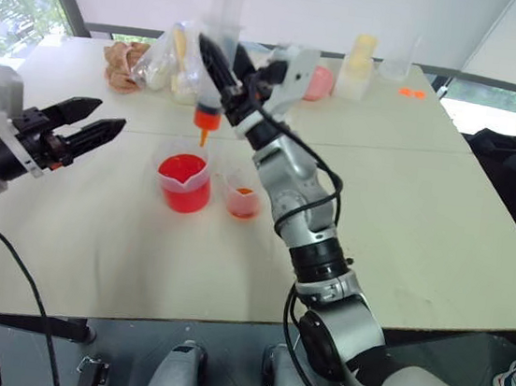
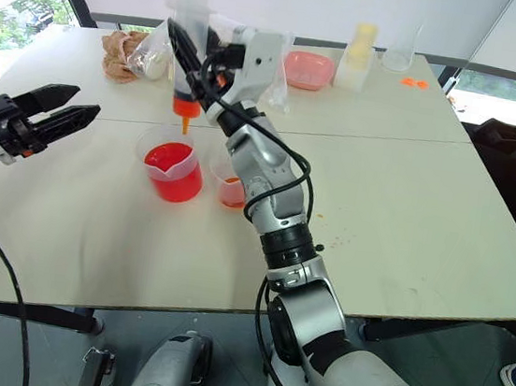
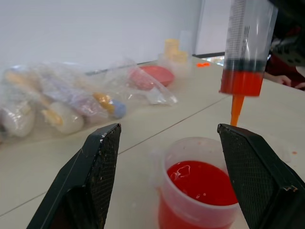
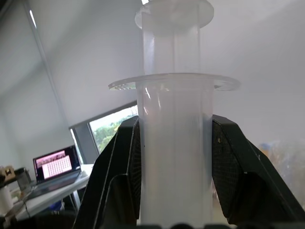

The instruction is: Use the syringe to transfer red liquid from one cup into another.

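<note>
Clamping one syringe [image 2: 187, 48] upright by its barrel, the right gripper [image 1: 222, 83] holds its orange tip just above the larger of two clear cups on the tabletop [image 1: 406, 211]; printed scale marks run down the barrel, too small to read; the measuring beaker [image 2: 172, 171] holds red liquid [image 3: 202, 182], the smaller cup [image 1: 242, 196] just beside it a little; the left gripper [image 1: 85, 129], jaws apart, hovers empty near the beaker.

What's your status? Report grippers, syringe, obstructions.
Right gripper shut on syringe, held upright above the large beaker. Left gripper open, apart to the side. Small cup beside beaker. Nothing in the way.
</note>
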`<state>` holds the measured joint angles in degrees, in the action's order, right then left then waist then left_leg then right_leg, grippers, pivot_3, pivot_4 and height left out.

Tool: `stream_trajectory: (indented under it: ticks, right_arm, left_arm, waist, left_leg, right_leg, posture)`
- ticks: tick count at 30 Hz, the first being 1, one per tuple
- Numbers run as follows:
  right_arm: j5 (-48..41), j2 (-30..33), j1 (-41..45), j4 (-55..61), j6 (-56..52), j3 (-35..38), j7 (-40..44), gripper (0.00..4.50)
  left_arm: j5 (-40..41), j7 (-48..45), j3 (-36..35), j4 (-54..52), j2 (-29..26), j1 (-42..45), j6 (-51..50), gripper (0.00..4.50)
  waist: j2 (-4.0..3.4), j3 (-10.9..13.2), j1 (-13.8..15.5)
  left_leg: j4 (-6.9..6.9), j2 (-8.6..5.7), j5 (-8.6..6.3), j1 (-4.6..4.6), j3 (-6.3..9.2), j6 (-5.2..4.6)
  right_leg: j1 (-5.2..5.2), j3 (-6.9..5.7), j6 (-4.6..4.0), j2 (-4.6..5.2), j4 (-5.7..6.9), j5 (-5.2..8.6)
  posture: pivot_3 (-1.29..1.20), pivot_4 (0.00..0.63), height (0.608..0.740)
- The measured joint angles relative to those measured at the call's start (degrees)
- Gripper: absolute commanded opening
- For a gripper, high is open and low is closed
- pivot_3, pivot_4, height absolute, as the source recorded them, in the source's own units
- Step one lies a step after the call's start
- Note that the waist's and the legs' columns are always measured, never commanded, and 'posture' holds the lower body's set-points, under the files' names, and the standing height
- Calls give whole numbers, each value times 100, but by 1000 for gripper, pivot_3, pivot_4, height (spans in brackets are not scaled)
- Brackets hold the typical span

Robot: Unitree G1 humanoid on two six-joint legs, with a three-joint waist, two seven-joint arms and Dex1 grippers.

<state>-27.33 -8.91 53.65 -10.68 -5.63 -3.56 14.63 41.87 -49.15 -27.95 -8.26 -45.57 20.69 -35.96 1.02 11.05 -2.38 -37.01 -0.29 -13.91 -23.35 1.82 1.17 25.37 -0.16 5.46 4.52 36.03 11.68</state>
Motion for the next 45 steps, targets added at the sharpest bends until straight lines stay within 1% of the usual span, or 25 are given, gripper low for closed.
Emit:
stream_trajectory:
  ticks: [2, 5, 7, 9, 11, 15, 20, 26, 32, 40, 45]
  right_arm:
    - [8, 223, -75, 454, -212, 57, -67, 1405]
    - [6, 566, -427, 1192, -651, 225, -248, 1405]
    - [22, 669, -763, 1567, -878, 280, -370, 1405]
    - [144, 681, -1162, 1818, -1009, 148, -411, 1405]
    - [272, 687, -1446, 1855, -1098, -5, -415, 1405]
    - [436, 660, -1721, 1866, -1099, -61, -416, 1405]
    - [641, 513, -1749, 1726, -902, -134, -382, 1405]
    - [889, 380, -1737, 1256, -566, -231, -234, 1405]
    - [1024, 373, -1748, 1227, -398, -237, -159, 1405]
    - [1163, 302, -1782, 1085, -340, -240, -191, 1405]
    - [1275, 302, -1812, 983, -339, -215, -199, 1405]
  left_arm:
    - [32, 20, 152, -89, 96, 62, 0, 3389]
    - [31, 10, 464, -3, 169, 347, 16, 3389]
    - [-23, -26, 688, 208, 266, 746, 80, 3389]
    - [-115, -46, 910, 416, 391, 1168, 192, 3389]
    - [-187, -87, 1098, 567, 447, 1464, 289, 3389]
    - [-308, -231, 1370, 927, 591, 1979, 437, 3389]
    - [-532, -492, 1709, 1417, 862, 2774, 773, 3389]
    - [-973, -787, 2023, 2528, 1443, 4071, 1670, 3389]
    - [-1304, -1069, 2061, 3332, 1639, 4501, 2184, 3389]
    - [-1940, -1269, 2481, 3794, 1846, 4543, 2806, 3389]
    - [-2204, -1179, 2542, 4069, 1989, 4638, 3075, 3389]
  waist:
    - [2, -1, 11]
    - [3, -2, 37]
    - [4, -2, 37]
    - [4, -2, 21]
    - [3, -2, -38]
    - [2, -1, -15]
    - [3, -2, 7]
    - [4, -2, 10]
    - [3, -2, -15]
    - [4, -2, 2]
    - [4, -1, -2]
  left_leg:
    - [-2, -1, 0, 0, -3, 0]
    - [-4, -14, 0, 0, -12, 0]
    - [-4, -21, 0, 0, -12, 0]
    - [-4, -22, 0, 0, -13, 0]
    - [-2, -21, 0, 2, -22, -1]
    - [-2, -18, 0, 1, -17, -1]
    - [-9, -20, 0, -2, -16, -1]
    - [-10, -22, 0, -2, -15, -2]
    - [-8, -19, 0, -1, -14, -2]
    - [-10, -20, 0, -3, -15, -2]
    - [-10, -20, 0, -3, -14, -2]
  right_leg:
    - [-3, 0, 0, 1, -2, 0]
    - [-6, -1, 0, 2, -3, 0]
    - [-6, -2, 0, -1, -1, 0]
    - [-6, -2, 0, -3, -1, 0]
    - [-1, 3, 1, -4, 1, 0]
    - [-1, 2, 0, -12, 2, 0]
    - [-4, 1, 1, -11, 0, 0]
    - [-6, 1, 2, -11, -2, 0]
    - [-4, 1, 2, -16, 1, 0]
    - [-5, 1, 3, -14, -1, 0]
    - [-4, 1, 3, -14, 0, 1]
  posture:
    - [0, 150, 740]
    - [0, 150, 740]
    - [0, 150, 740]
    - [0, 150, 740]
    - [0, 150, 740]
    - [0, 150, 740]
    - [0, 150, 740]
    - [0, 150, 740]
    - [0, 150, 740]
    - [0, 150, 740]
    - [0, 150, 740]
